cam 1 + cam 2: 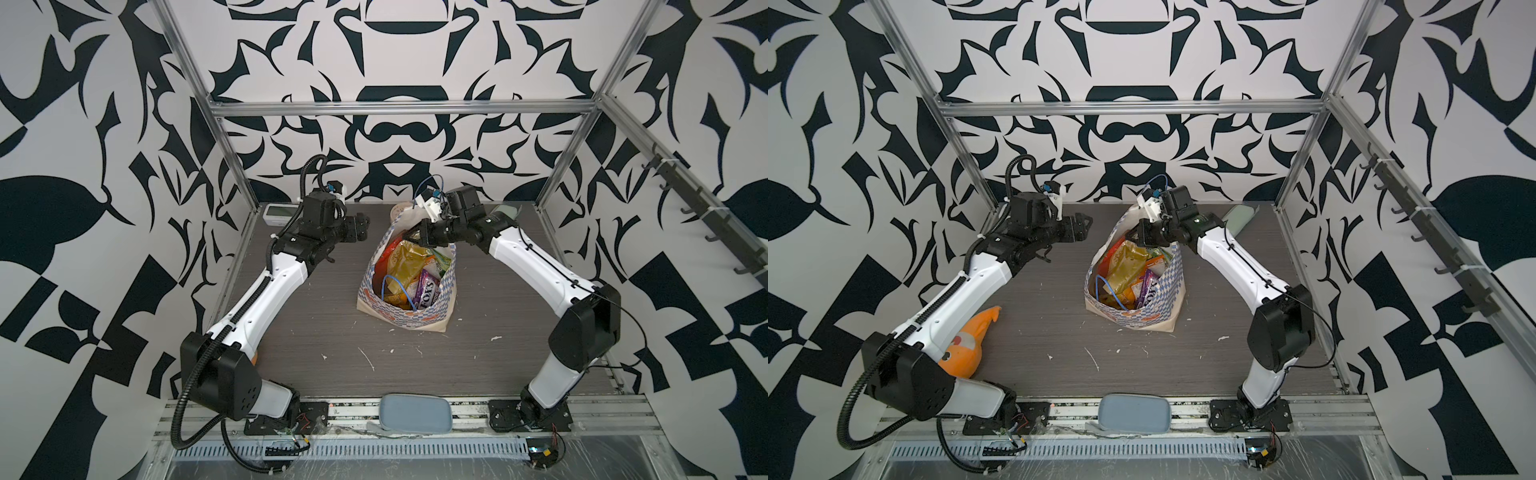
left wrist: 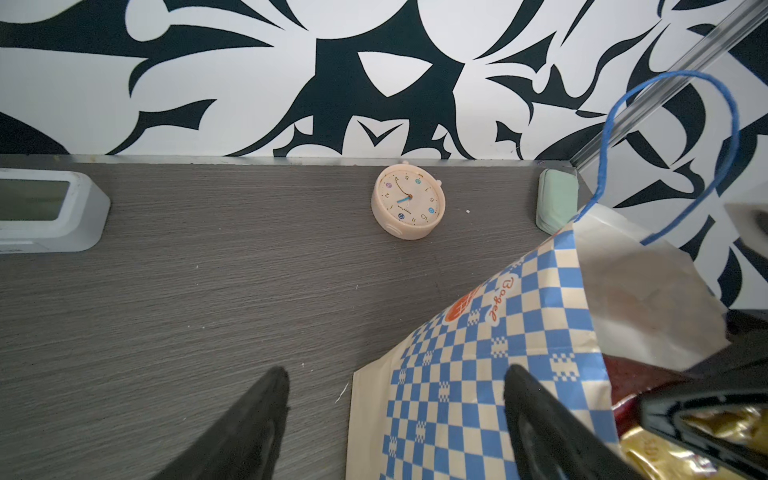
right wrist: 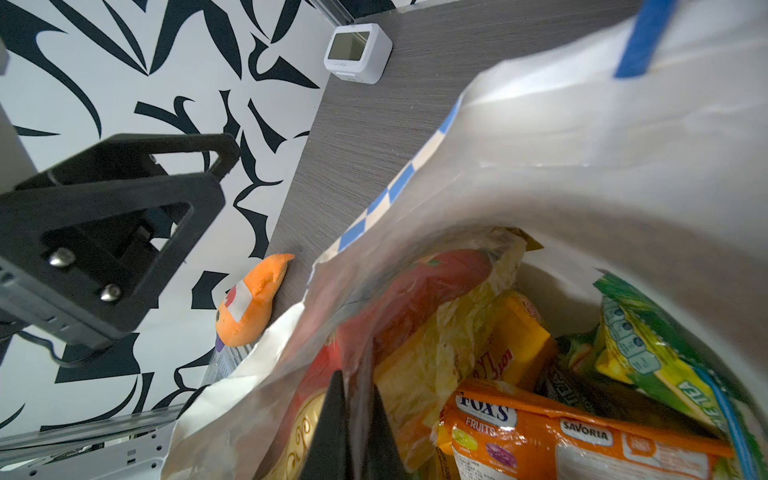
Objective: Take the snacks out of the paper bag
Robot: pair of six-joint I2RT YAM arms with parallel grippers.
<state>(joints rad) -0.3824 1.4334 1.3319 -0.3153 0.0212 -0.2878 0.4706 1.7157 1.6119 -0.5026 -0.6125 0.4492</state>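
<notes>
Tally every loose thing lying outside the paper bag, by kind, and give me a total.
Round clock: 1
White box with a screen: 1
Oblong cases: 2, the mint green case and the grey-blue case
Plush fish: 1
Total: 5

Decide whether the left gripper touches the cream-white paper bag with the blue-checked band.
Apart. Both top views show a strip of bare grey table between the open left gripper and the near wall of the cream-white paper bag.
</notes>
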